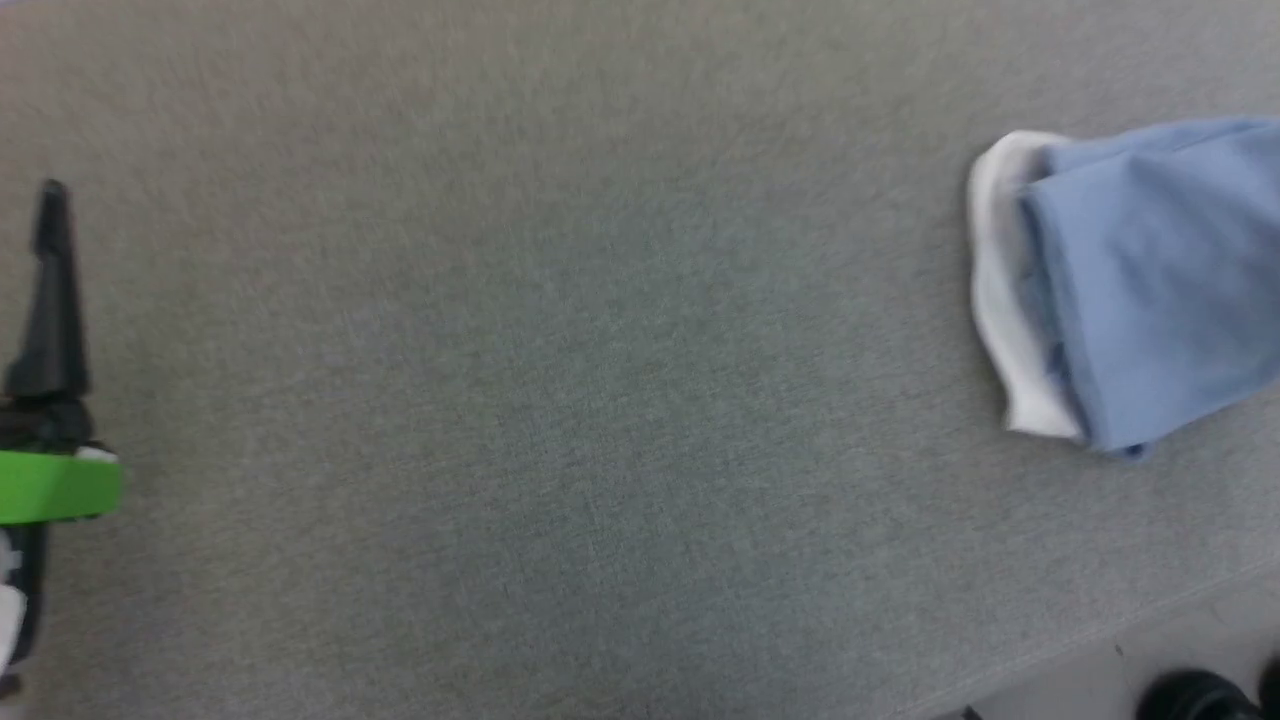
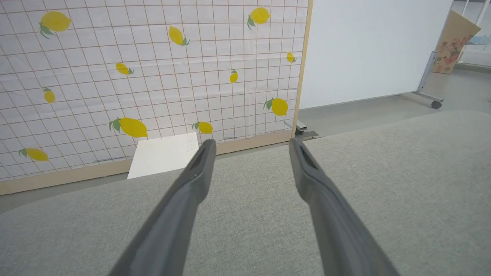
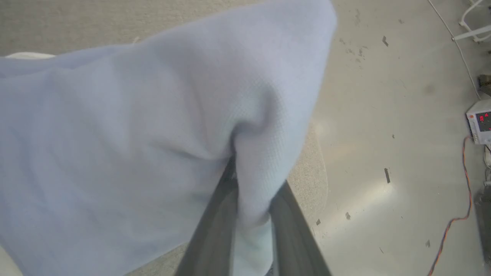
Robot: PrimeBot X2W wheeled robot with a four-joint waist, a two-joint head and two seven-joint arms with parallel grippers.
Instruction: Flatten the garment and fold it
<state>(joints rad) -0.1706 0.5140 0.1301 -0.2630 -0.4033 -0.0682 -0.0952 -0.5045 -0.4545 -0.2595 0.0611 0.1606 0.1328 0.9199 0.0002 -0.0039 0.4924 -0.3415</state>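
The garment [image 1: 1160, 280], light blue with white cloth under it, is folded, one end held up by my right gripper, at the right edge of the grey table [image 1: 560, 380] in the head view. In the right wrist view the pale blue garment [image 3: 134, 134] covers most of the frame, and my right gripper [image 3: 251, 184] is shut on a fold of it, cloth pinched between the two dark fingers. My left gripper [image 2: 251, 147] is open above bare table, nothing between its fingers. One dark left finger [image 1: 50, 290] with a green band shows at the far left of the head view, far from the garment.
A white box [image 2: 163, 155] sits past the table's far edge in front of a lemon-patterned screen [image 2: 153, 76]. The table's edge [image 1: 1100, 640] runs at lower right, with floor beyond. In the right wrist view, a small device [image 3: 479, 122] and orange cable [image 3: 464, 184] lie on the floor.
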